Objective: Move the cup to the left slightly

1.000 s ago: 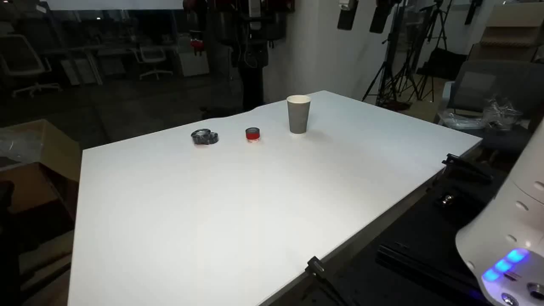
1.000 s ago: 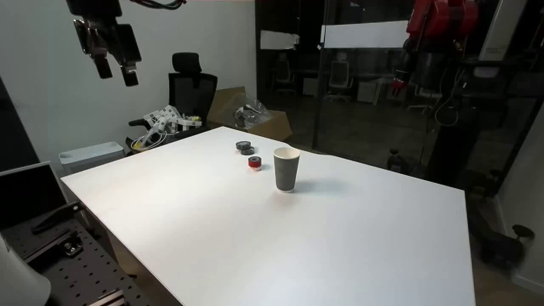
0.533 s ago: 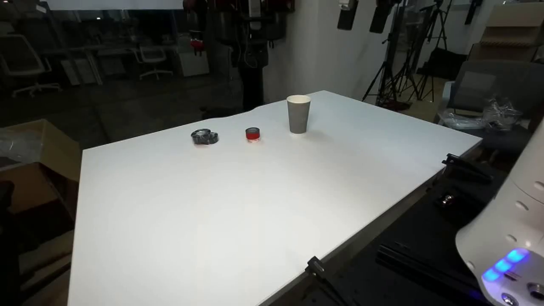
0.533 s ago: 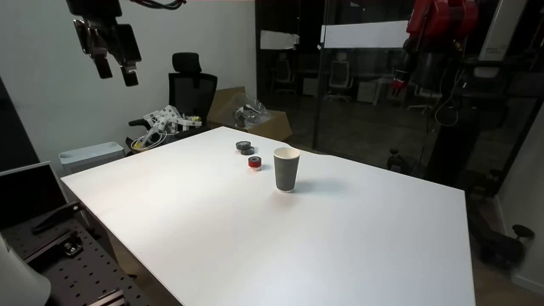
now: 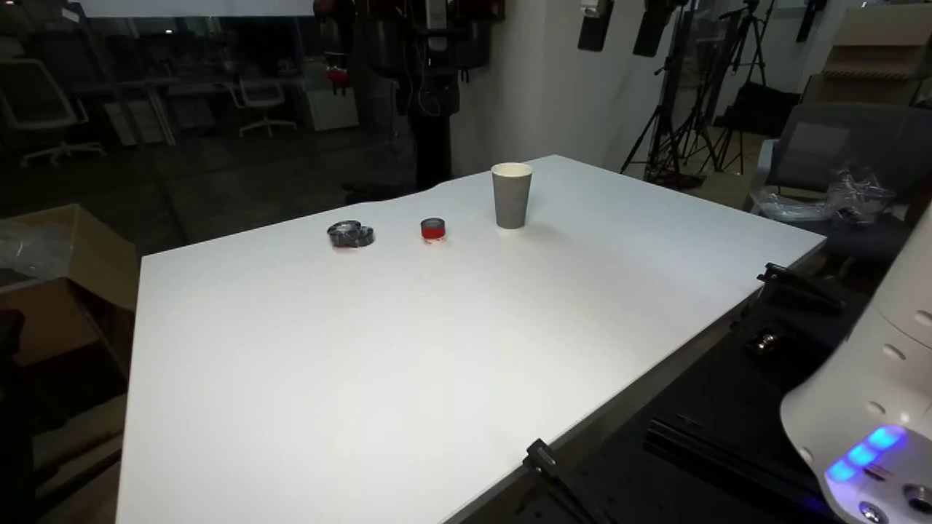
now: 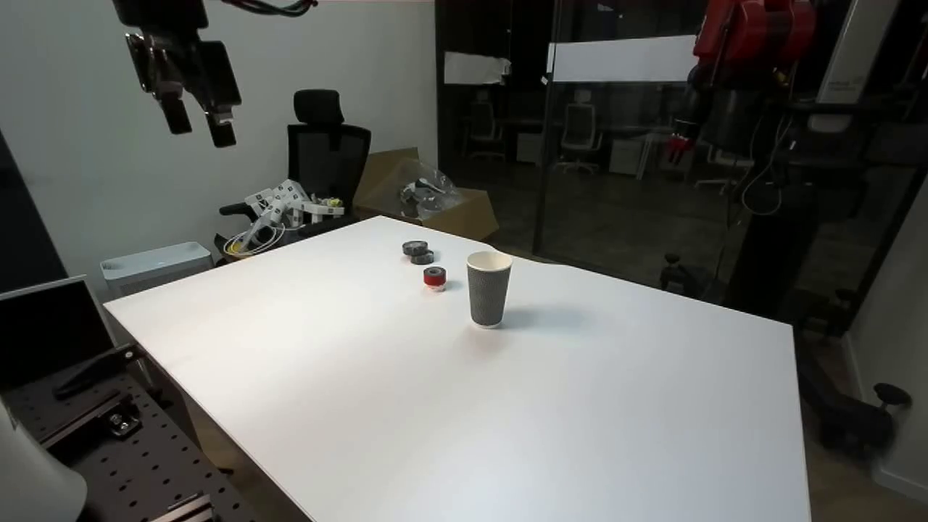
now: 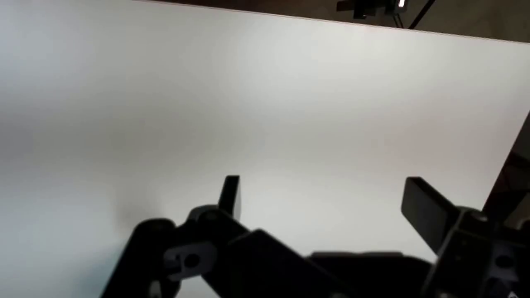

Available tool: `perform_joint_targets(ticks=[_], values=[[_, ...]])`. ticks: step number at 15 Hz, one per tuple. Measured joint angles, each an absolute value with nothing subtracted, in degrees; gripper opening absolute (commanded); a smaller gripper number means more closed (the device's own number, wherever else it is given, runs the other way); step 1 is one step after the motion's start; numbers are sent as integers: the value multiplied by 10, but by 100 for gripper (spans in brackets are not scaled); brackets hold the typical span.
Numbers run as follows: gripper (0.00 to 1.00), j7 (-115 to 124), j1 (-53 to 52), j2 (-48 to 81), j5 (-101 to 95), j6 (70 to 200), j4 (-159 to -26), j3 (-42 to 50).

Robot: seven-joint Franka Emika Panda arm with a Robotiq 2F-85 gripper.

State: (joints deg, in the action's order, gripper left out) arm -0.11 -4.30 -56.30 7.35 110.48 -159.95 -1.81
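Observation:
The cup (image 5: 511, 198) is brownish-grey and tapered with a white rim. It stands upright on the white table in both exterior views, as here too (image 6: 488, 291). My gripper (image 6: 200, 125) is high above the table's far-left side in an exterior view, well apart from the cup. In the wrist view the gripper (image 7: 321, 198) has its fingers wide apart, with only white table surface between them. The cup is out of the wrist view.
A red tape roll (image 5: 432, 229) lies beside the cup on the white table (image 5: 349, 378). Dark tape rolls (image 5: 351, 234) lie farther along, also seen in an exterior view (image 6: 417, 251). Black clamps (image 5: 540, 458) sit at the table's edge by the robot base.

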Motion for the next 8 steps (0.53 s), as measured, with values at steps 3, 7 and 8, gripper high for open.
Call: perform_joint_targets(ticks=[3, 7, 8], values=[[100, -1, -40, -558, 71, 1117, -1599, -18], [100, -4, -9, -499, 53, 1192, -1590, -5], [100, -6, 1, -473, 50, 1207, -1583, 4]])
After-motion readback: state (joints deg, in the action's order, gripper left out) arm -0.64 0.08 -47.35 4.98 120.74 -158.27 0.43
